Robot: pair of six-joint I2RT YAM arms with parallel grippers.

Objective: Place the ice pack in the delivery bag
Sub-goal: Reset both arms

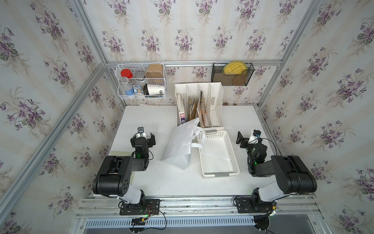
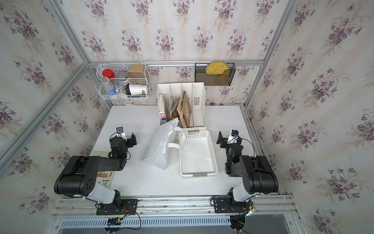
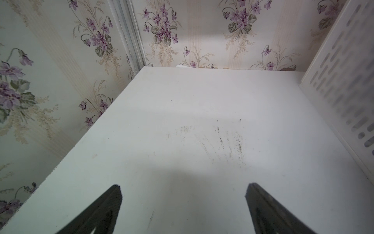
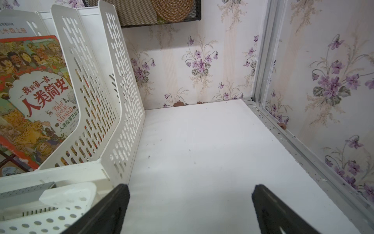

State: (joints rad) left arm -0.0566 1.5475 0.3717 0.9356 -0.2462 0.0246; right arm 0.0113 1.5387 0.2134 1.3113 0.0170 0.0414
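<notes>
The delivery bag (image 1: 179, 145) (image 2: 158, 145) lies flattened on its side in the middle of the table, seen in both top views. Its white strap handles (image 1: 197, 145) drape over the left rim of a basket. The ice pack is not in view in any frame. My left gripper (image 1: 143, 138) (image 2: 123, 139) (image 3: 184, 186) hovers left of the bag, open, with only bare table between its fingers. My right gripper (image 1: 249, 139) (image 2: 228, 139) (image 4: 190, 186) hovers right of the basket, open and holding nothing.
A white perforated basket (image 1: 234, 156) (image 4: 60, 212) sits right of the bag. Behind it stands a white file organizer (image 1: 216, 105) (image 4: 113, 101) holding books (image 4: 34, 91). A wire basket (image 1: 141, 81) and a black mesh holder (image 1: 232, 74) hang on the back wall. A book (image 2: 104, 178) lies under the left arm.
</notes>
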